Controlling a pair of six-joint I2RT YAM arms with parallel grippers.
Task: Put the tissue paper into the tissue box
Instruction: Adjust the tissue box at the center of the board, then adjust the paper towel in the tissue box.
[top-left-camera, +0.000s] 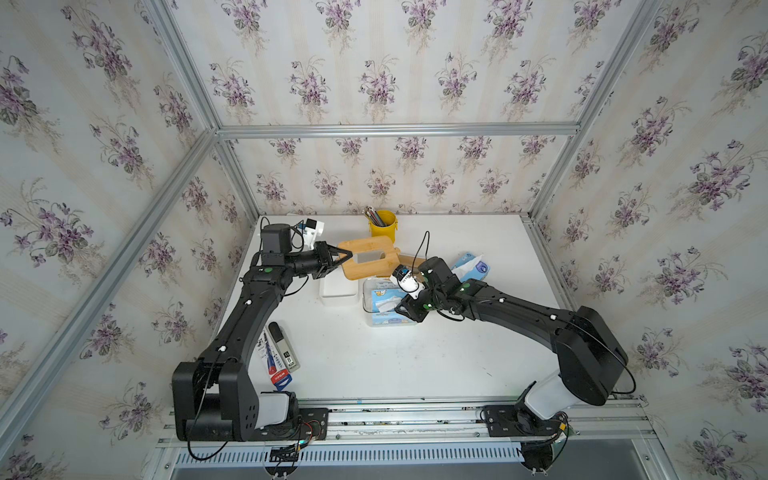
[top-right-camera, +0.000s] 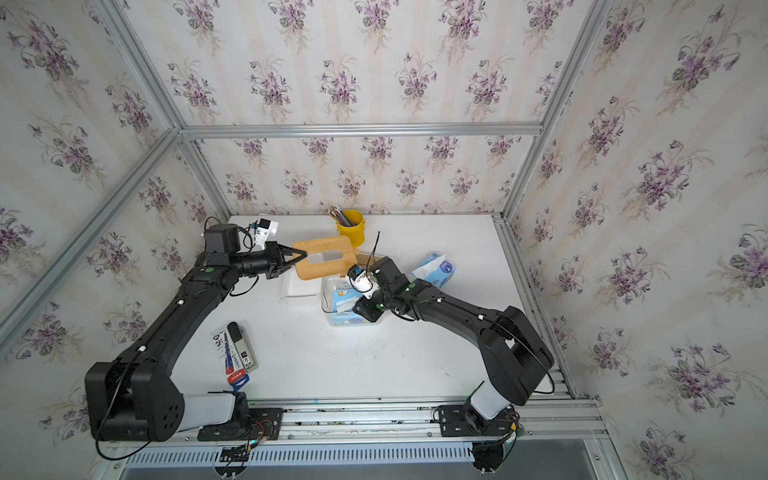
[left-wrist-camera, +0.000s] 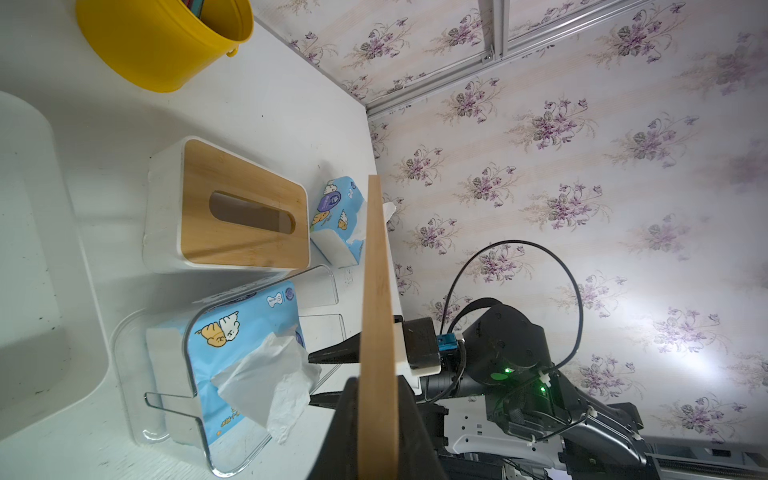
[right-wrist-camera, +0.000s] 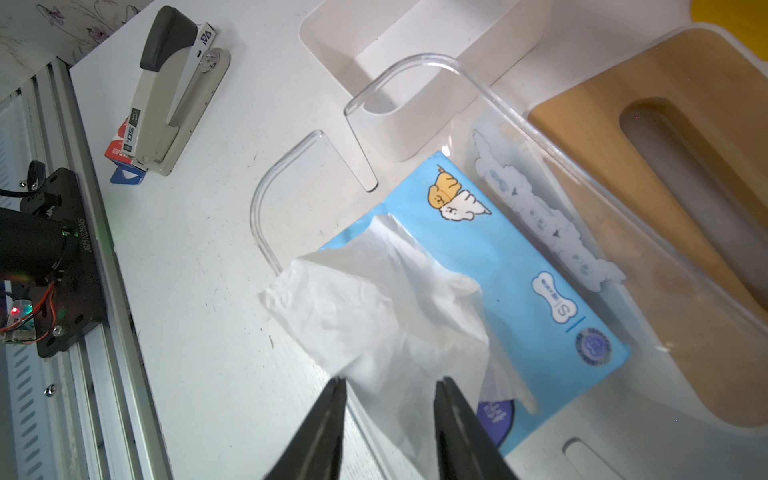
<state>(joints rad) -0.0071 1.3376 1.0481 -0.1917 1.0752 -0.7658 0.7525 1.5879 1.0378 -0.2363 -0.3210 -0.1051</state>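
At clear box (right-wrist-camera: 415, 58), right claw (right-wrist-camera: 390, 384) agape astride tissue (right-wrist-camera: 374, 307) (left claw (top-left-camera: 347, 254) clamps lid (top-left-camera: 376, 245))

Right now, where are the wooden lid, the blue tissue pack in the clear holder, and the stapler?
wooden lid (top-left-camera: 365, 244): a top view, on the wood beside its slot.
blue tissue pack (right-wrist-camera: 515, 266): right wrist view, on the wrapper's blue top face.
stapler (right-wrist-camera: 153, 108): right wrist view, on its pale upper arm.
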